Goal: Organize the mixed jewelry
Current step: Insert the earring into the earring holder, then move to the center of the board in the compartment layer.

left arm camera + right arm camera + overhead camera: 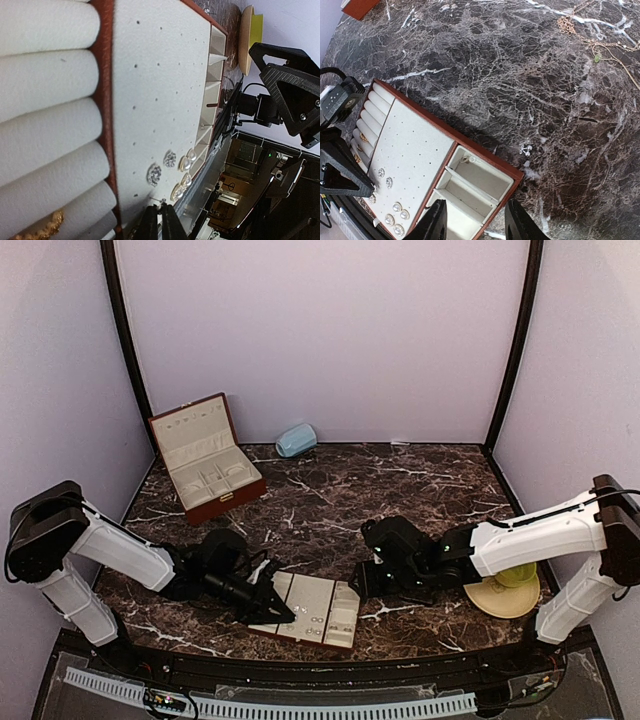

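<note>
From here I see the tray (318, 608) lying at the near edge of the table (400, 490), between my two arms. My left gripper (161, 225) sits low over the tray's left end, its jaws pinched almost together at the edge of the pin pad (160, 90), just beside the studs; I can't tell whether anything tiny is caught between them. My right gripper (474, 220) hovers over the tray's compartment end with its jaws about halfway apart and nothing in them. On the pad near the left gripper sit two sparkly studs (162, 167) and a few pearl studs (184, 172). A gold ring (42, 229) is tucked between the ring rolls (47, 115). A small silvery earring (525, 149) lies loose on the table just off the tray, and gold chains (592, 35) lie well beyond it. The box (205, 458) stands open at the back left
</note>
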You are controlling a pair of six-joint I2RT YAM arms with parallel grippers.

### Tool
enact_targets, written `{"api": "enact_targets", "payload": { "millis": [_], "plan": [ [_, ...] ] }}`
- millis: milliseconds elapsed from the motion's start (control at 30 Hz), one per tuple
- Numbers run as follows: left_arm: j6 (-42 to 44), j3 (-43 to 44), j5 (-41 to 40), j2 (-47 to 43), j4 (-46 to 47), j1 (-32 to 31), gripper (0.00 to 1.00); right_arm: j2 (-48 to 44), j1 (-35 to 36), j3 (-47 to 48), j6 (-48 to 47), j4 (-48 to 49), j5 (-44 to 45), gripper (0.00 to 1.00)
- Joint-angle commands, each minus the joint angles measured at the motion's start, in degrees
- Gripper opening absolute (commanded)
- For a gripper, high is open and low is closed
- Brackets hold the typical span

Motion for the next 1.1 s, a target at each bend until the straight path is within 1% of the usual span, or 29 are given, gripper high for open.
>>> {"api": "enact_targets", "payload": {
  "millis": [0,167,433,567,667,767,933,1067],
  "plan": [
    [1.4,0.6,-1.4,-1.5,-4.8,0.4,0.1,-1.6,0.5,-0.4,0.6,2.0,0.8,0.41],
    [3.7,2.3,-2.4,-2.4,-8.5,0.3,0.14,-1.9,0.5,-0.5,0.5,2.2,0.9,0.41],
    [3.9,2.6,-2.7,-3.6,-10.0,0.3,0.2,-2.2,0.5,-0.7,0.5,2.4,1.1,0.41],
    [5.2,3.4,-3.6,-4.6,-12.0,0.3,0.25,-2.4,0.5,-0.5,0.0,2.3,1.5,0.41],
    [6.3,4.3,-4.1,-5.7,-14.5,0.3,0.26,-2.8,0.5,-0.4,-0.5,2.2,1.9,0.41],
    [8.9,5.7,-5.7,-7.7,-16.3,0.3,0.28,-3.7,0.5,-0.4,-1.2,2.3,2.6,0.41],
    [15.2,8.9,-10.6,-11.4,-21.7,0.5,0.31,-4.9,0.5,-0.1,-1.9,1.3,3.7,0.41],
    [19.1,11.0,-12.8,-14.4,-25.8,2.2,0.36,-5.5,0.5,0.2,-2.2,0.5,4.3,0.41]
  ]
}}
